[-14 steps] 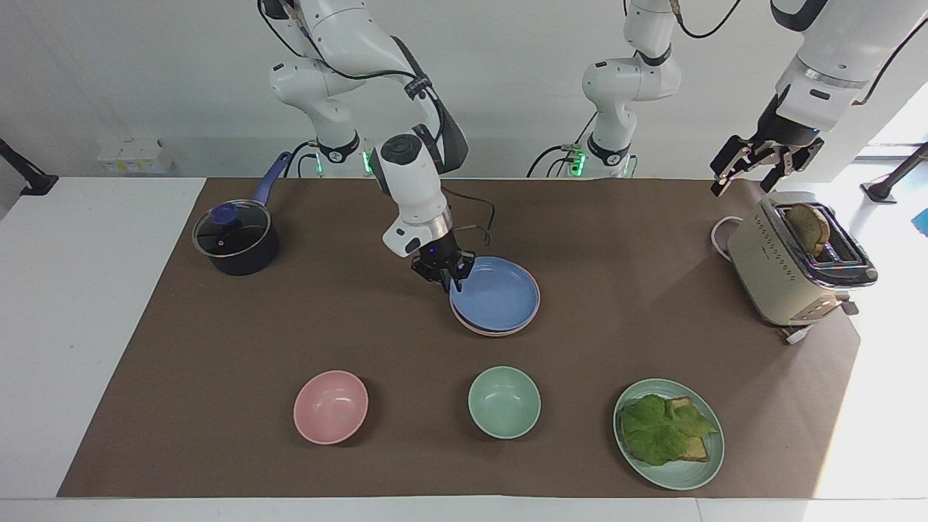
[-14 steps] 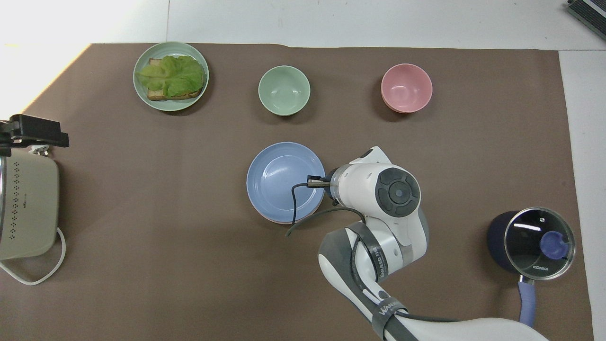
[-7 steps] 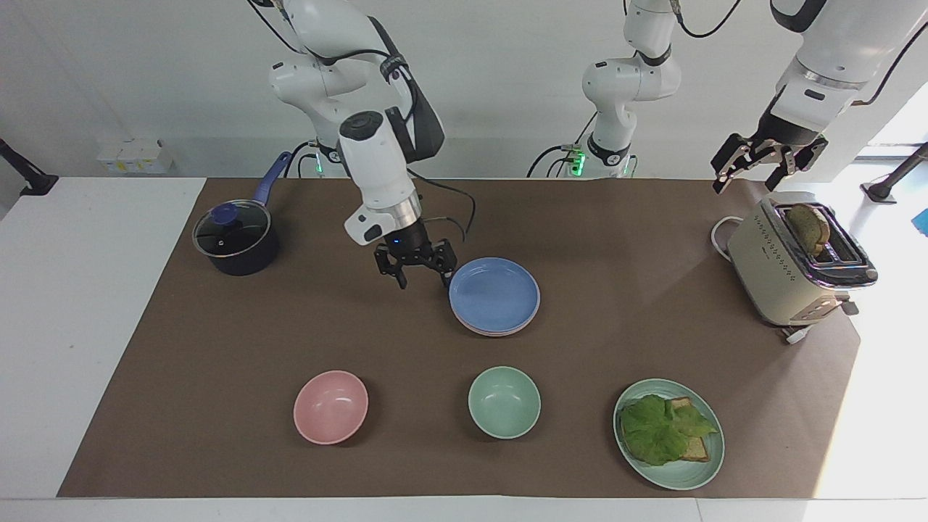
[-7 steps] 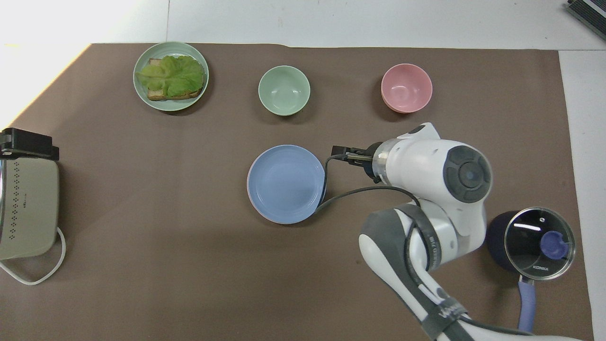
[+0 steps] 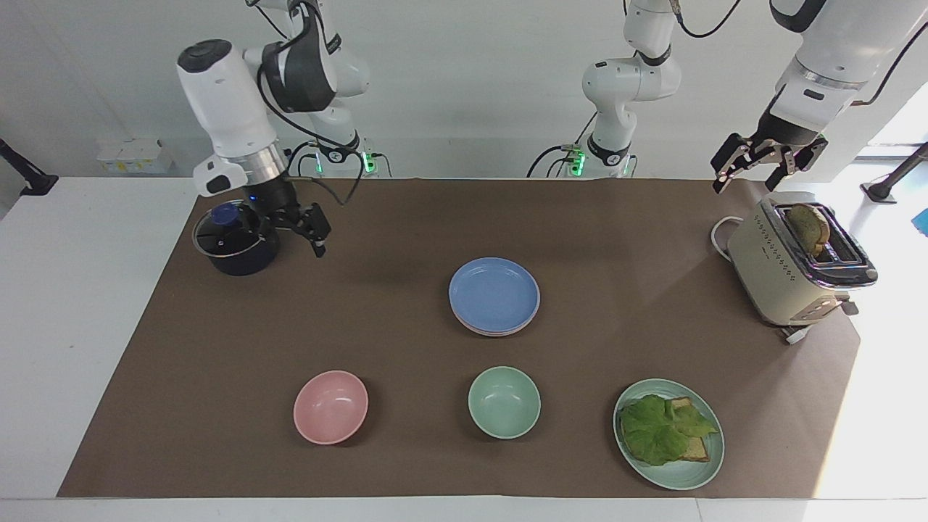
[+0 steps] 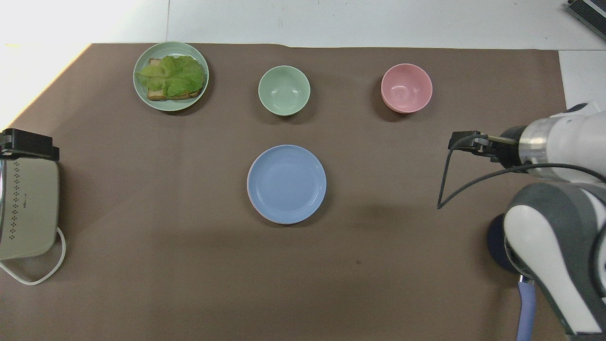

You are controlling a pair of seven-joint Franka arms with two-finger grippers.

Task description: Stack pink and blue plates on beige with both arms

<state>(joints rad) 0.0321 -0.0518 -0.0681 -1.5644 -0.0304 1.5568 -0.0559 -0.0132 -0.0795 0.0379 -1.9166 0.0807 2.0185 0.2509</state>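
Observation:
The blue plate [image 5: 494, 292] [image 6: 287, 183] tops a stack in the middle of the brown mat. Under it shows a thin rim of the pink plate [image 5: 494, 333]. The beige plate is hidden beneath them. My right gripper [image 5: 290, 233] [image 6: 466, 141] hangs open and empty over the mat beside the pot, well away from the stack toward the right arm's end. My left gripper [image 5: 748, 175] [image 6: 28, 144] waits open in the air above the toaster, holding nothing.
A dark pot with a glass lid [image 5: 235, 239] stands at the right arm's end. A toaster [image 5: 797, 257] with a bread slice stands at the left arm's end. Farther from the robots sit a pink bowl [image 5: 330, 406], a green bowl [image 5: 504, 402] and a green plate of lettuce and bread [image 5: 668, 433].
My right gripper opened off the blue plate's rim, rose and swung away toward the pot. The blue plate lies settled on the stack. The left arm has not moved.

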